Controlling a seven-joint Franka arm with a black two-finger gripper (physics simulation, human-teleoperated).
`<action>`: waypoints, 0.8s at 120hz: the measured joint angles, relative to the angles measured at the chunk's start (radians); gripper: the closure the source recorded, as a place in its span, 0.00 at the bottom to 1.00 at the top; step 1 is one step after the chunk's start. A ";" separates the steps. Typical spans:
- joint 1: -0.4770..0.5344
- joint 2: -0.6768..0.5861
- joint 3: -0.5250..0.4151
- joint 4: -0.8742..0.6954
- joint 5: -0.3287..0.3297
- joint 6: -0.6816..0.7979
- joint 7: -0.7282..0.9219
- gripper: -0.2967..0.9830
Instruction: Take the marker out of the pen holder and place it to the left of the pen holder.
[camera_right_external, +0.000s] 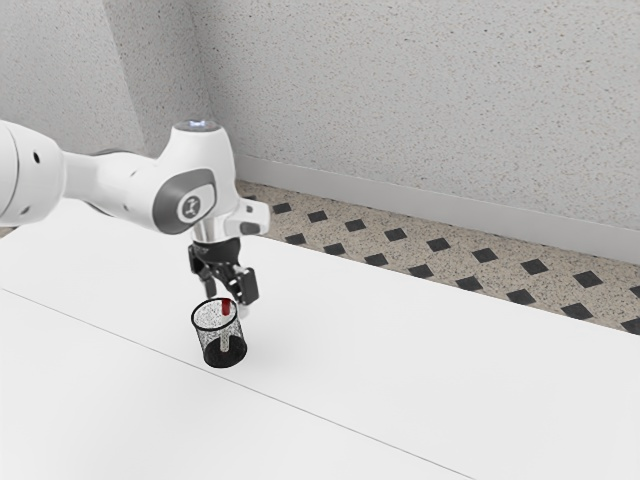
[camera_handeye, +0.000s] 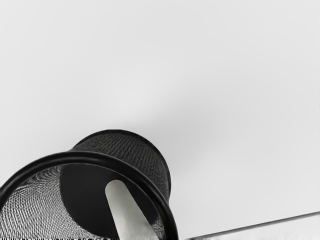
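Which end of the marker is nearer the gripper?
The red end, up at the pen holder's rim, close to the gripper; the pale end sits deeper inside.

Under the pincer (camera_right_external: 228, 297) spreads a smooth white surface (camera_right_external: 400, 370), a thin dark seam (camera_right_external: 330, 421) running across it on the exterior camera's side. Beyond the pincer lies a speckled beige floor (camera_right_external: 452, 264) set with black diamonds (camera_right_external: 484, 255) — then a pale skirting (camera_right_external: 400, 200) and a grey, flecked wall (camera_right_external: 420, 90) with upright corners. Soft, even light — faint shading on the surface.
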 joint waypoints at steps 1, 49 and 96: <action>0.000 -0.001 0.000 -0.001 0.000 0.001 0.000 0.27; 0.012 -0.006 0.000 -0.014 0.005 0.010 0.021 0.48; 0.015 -0.016 0.003 -0.013 0.014 0.007 0.027 0.78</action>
